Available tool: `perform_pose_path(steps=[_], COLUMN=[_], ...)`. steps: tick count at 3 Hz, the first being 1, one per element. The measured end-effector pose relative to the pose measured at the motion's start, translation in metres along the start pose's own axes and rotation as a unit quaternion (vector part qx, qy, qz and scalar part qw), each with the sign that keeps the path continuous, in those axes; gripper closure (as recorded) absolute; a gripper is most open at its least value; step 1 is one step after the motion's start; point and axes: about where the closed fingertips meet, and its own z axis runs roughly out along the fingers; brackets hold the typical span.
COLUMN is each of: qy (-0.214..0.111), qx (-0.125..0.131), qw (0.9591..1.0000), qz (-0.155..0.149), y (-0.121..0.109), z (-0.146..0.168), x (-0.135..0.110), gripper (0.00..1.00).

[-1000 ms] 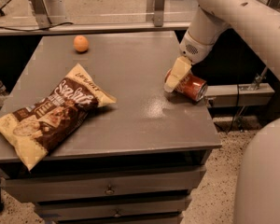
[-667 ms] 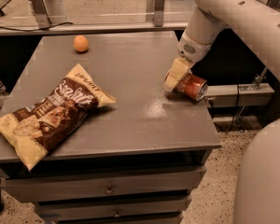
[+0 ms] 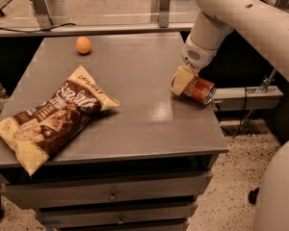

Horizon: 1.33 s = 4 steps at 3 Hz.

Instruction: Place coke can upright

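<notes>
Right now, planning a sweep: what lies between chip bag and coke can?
Camera view: only bare tabletop between chip bag and coke can; the gripper is at the can.

Grey table (image 3: pixel 135 76) with drawers (image 3: pixel 111 194) is shown on speckled flooring (image 3: pixel 229 177); a pale rail (image 3: pixel 86 30) is seen beyond its far edge. The gripper (image 3: pixel 183 80) is located over the table's right edge.
</notes>
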Motion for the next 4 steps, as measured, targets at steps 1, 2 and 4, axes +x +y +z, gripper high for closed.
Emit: perform_pose_path(steps=[1,2,4], qy=[-0.028,-0.117,-0.360], qx=[0.008,0.021,0.011], qw=[0.9996,0.9929,0.9329], qz=[0.000,-0.006,0.007], y=[-0.002,-0.010,0.006], z=[-0.017,-0.057,-0.129], x=[-0.002,-0.015,-0.027], gripper=[0.88,1.00,1.00])
